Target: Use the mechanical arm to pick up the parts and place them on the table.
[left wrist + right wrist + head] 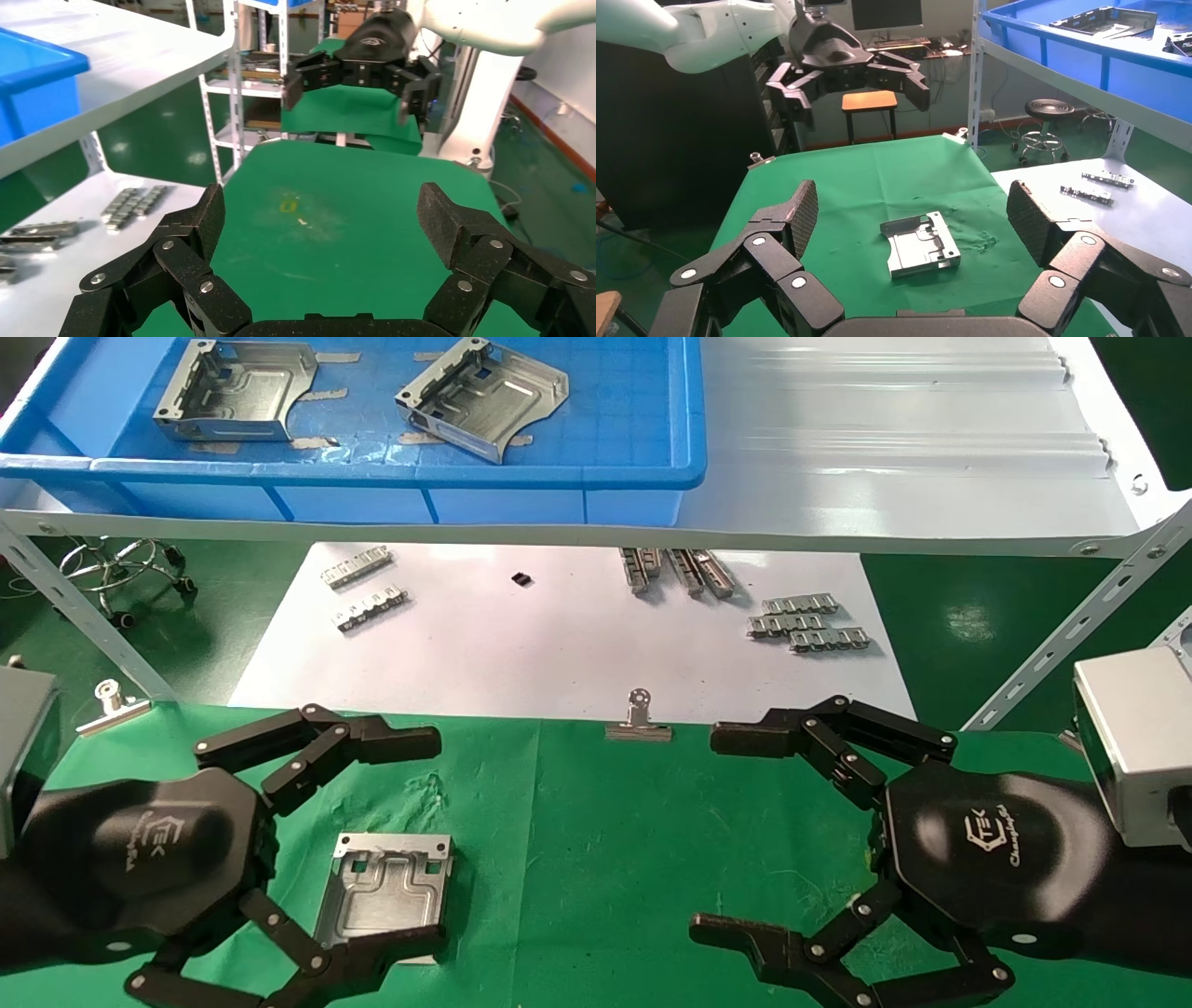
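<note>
One bracket lies flat on the green table, at 3 o'clock from the left claw hand, whose fingers are spread wide. Over at 3 o'clock, well apart, the right claw hand hangs spread too, holding nothing; two more brackets sit in the blue bin at 12 o'clock

Blue bin, toothed strips, binder clip

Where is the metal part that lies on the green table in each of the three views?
Head view: part on the green table, low left, under the open left gripper.
Left wrist view: not in it.
Right wrist view: part centre, between the open right gripper's fingers.
Shared landmark: the green table.
</note>
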You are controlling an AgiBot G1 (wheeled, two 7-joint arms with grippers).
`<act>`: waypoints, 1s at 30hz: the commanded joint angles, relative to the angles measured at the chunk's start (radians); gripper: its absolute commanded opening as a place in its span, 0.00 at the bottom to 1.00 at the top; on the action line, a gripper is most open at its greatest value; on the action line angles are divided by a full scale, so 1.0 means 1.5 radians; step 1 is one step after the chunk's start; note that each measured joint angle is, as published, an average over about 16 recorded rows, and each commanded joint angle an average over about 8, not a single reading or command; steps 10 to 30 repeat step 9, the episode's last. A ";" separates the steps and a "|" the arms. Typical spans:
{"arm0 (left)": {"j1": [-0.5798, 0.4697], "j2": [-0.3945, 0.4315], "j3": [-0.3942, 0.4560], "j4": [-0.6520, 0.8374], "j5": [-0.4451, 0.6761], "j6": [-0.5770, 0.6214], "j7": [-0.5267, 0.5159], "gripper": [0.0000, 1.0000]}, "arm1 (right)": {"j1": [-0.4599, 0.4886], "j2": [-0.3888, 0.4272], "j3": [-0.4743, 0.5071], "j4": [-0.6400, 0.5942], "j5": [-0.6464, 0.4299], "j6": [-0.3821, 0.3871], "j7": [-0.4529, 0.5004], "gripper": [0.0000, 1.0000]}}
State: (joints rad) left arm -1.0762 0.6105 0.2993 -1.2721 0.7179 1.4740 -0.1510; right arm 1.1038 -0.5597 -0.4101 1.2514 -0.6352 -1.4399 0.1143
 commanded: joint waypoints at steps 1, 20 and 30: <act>0.001 0.000 -0.008 -0.005 0.005 0.009 -0.015 1.00 | 0.000 0.000 0.000 0.000 0.000 0.000 0.000 1.00; 0.002 0.000 -0.023 -0.014 0.014 0.025 -0.035 1.00 | 0.000 0.000 0.000 0.000 0.000 0.000 0.000 1.00; 0.002 0.000 -0.023 -0.014 0.014 0.025 -0.035 1.00 | 0.000 0.000 0.000 0.000 0.000 0.000 0.000 1.00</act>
